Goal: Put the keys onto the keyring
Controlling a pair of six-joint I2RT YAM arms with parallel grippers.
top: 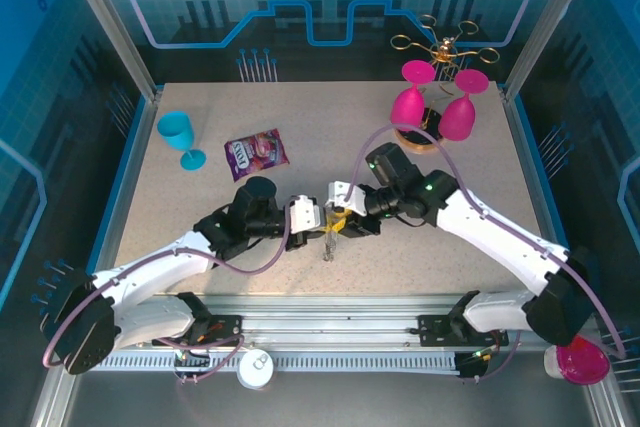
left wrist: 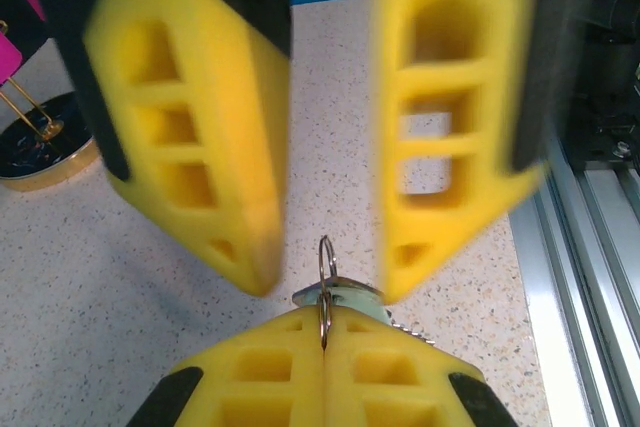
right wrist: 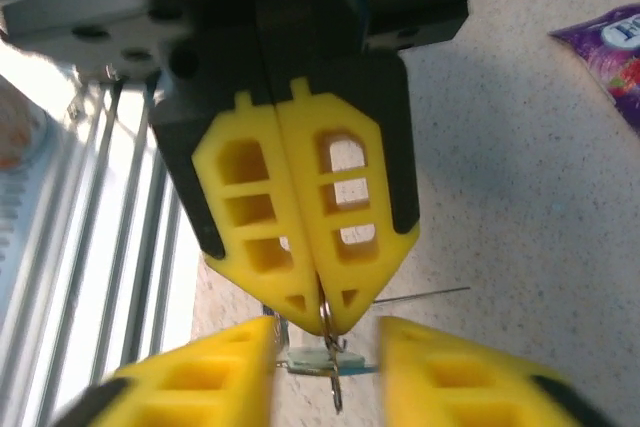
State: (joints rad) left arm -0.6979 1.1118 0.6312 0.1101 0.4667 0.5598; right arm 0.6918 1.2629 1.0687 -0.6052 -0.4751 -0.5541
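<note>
Over the middle of the desk the two arms meet nose to nose. The left arm sweeps in from the near left corner and the right arm from the near right. Both are stretched low and bent at the elbow, with their wrists level and facing each other.

On the desk I count one teal goblet at the far left, with one purple snack packet beside it. Two magenta goblets hang upside down on one gold wire rack at the far right. Between the arms there is one keyring and one key.

The left fingers are pressed fully together, no gap along their seam. They pinch the thin silvery loop of the keyring, which stands upright out of the tips. The key, with its pale teal head, lies crosswise against those tips right at the foot of the loop. Whether it is threaded onto the loop I cannot tell. From above, a thin grey piece hangs from this spot down toward the desk.

The right fingers are partly open and grip nothing. Their tips sit one on each side of the loop and the key, near both but apart from them.
</note>
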